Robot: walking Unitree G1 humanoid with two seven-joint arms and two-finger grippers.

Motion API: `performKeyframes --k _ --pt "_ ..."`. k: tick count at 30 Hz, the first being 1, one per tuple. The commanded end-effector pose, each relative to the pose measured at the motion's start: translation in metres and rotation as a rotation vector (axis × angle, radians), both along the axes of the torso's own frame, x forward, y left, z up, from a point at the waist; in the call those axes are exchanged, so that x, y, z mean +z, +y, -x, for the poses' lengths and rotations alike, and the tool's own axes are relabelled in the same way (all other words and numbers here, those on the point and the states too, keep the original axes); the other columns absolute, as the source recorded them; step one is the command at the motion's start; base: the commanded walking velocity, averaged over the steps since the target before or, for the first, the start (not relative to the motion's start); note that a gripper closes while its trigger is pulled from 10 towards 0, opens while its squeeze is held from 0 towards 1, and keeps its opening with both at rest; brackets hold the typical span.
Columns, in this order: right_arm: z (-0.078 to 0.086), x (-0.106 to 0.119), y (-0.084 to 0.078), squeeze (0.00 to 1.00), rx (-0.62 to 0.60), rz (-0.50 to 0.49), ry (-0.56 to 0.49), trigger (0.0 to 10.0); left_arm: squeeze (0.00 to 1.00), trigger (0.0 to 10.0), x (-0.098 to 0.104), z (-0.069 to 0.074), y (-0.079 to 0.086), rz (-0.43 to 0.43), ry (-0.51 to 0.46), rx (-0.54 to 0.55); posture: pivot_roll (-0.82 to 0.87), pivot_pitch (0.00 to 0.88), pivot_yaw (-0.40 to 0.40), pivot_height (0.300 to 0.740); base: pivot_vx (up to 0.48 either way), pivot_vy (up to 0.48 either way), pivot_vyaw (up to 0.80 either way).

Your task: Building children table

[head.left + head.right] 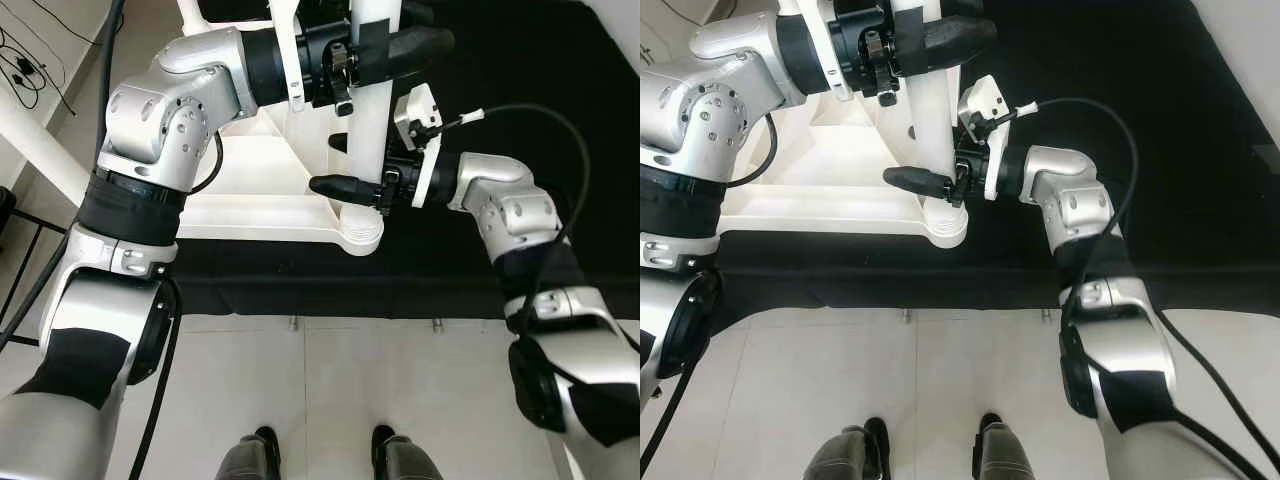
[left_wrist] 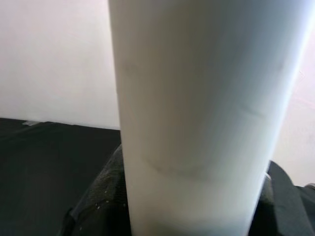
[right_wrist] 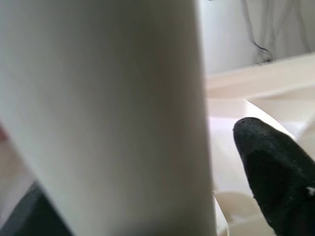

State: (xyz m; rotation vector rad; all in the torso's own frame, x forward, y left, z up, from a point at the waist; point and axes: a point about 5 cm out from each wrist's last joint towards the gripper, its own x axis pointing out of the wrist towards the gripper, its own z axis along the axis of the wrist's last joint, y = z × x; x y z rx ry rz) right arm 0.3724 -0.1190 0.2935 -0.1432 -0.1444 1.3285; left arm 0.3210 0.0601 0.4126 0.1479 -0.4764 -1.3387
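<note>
A white children's table [image 1: 255,170] lies upside down on a black mat [image 1: 520,70]. One white round table leg [image 1: 372,120] stands upright in the ribbed socket [image 1: 355,235] at its near corner. My left gripper [image 1: 425,42] is shut on the leg high up, its black fingers wrapped around it; the left wrist view has the table leg [image 2: 197,123] close up. My right gripper [image 1: 325,184] reaches in from the right just above the socket. Its fingers straddle the table leg [image 3: 108,113], and one finger [image 3: 268,172] stands a little off it.
The mat's near edge [image 1: 330,300] meets pale floor tiles [image 1: 330,380], where my feet [image 1: 265,445] stand. A black cable [image 1: 560,150] loops from my right wrist. Loose cables [image 1: 25,70] hang against the wall at the far left.
</note>
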Motion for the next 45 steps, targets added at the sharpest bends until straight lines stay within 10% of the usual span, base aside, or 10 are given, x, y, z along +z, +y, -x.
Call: performKeyframes --k 1,16,17,19,20,25,26,29,35,45 --pt "0.001 0.003 0.011 0.0 0.096 -0.006 -0.02 0.0 0.0 0.0 0.005 0.009 -0.008 -0.014 -0.024 -0.064 0.07 0.272 0.082 0.74 0.0 0.0 0.0" --pt "-0.004 -0.003 0.01 0.0 0.133 -0.005 -0.052 0.0 0.0 0.0 0.006 0.007 -0.009 -0.016 -0.028 -0.059 0.07 0.276 0.088 0.74 0.0 0.0 0.0" --pt "-0.004 -0.005 0.01 0.0 0.114 0.001 -0.061 0.0 1.0 7.1 0.006 0.006 -0.009 -0.008 -0.026 -0.041 0.07 0.275 0.089 0.74 0.0 0.0 0.0" --pt "-0.005 -0.006 0.01 0.0 0.102 0.005 -0.067 0.0 1.0 7.1 0.006 0.005 -0.008 -0.002 -0.024 -0.029 0.07 0.275 0.089 0.74 0.0 0.0 0.0" --pt "-0.006 -0.007 0.009 0.0 0.087 0.008 -0.071 0.0 1.0 10.0 0.007 0.004 -0.008 0.004 -0.025 -0.016 0.07 0.275 0.088 0.74 0.0 0.0 0.0" --pt "-0.01 -0.022 0.006 0.0 -0.129 0.029 -0.059 0.0 1.0 10.0 0.008 0.003 0.0 0.005 0.023 -0.012 0.05 0.276 0.086 0.74 0.0 0.0 0.0" --pt "-0.008 -0.028 0.007 0.0 -0.193 0.028 -0.043 0.0 0.0 10.0 0.008 0.003 0.003 0.003 0.024 0.002 0.04 0.28 0.073 0.74 0.0 0.0 0.0" --pt "-0.004 -0.035 0.008 0.0 -0.251 0.035 -0.026 0.0 0.0 10.0 0.008 0.003 0.007 0.011 0.035 0.004 0.04 0.28 0.073 0.74 0.0 0.0 0.0" --pt "0.04 -0.091 -0.002 0.0 -0.989 0.159 0.096 0.0 0.0 10.0 0.007 0.01 0.025 0.037 0.086 0.021 0.04 0.296 0.059 0.74 0.0 0.0 0.0" --pt "0.027 -0.073 -0.002 0.0 -1.117 0.065 0.1 0.0 0.0 10.0 -0.003 0.011 0.047 0.046 0.099 0.114 0.03 0.25 0.035 0.74 0.0 0.0 0.0"
